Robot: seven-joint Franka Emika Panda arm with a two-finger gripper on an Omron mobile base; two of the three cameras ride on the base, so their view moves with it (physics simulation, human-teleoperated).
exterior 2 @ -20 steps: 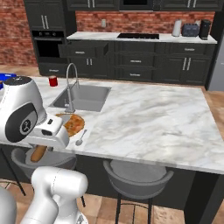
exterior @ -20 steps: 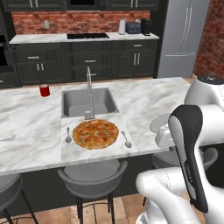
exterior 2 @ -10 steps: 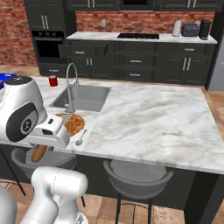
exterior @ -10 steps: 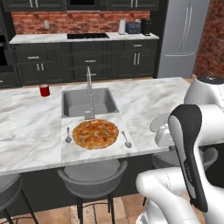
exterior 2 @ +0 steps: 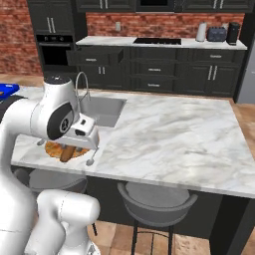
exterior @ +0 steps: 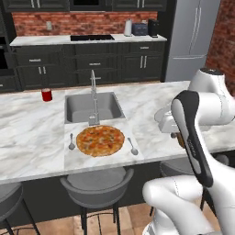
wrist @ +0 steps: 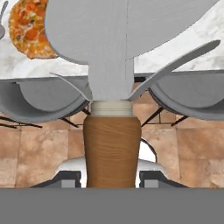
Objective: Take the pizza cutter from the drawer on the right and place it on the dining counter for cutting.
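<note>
The pincer is clamped on the pizza cutter by its wooden handle, wheel pointing ahead, so it's carried above the dining counter edge for set-down.

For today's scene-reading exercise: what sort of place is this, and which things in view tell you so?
A home kitchen, rendered rather than real. An island counter holds a sink with a tall faucet and a pizza; a stovetop and refrigerator stand behind.

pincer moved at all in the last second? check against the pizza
Yes. In the right base view the pincer, shut on the pizza cutter, sits higher against the pizza than before, at the dining counter edge.
</note>
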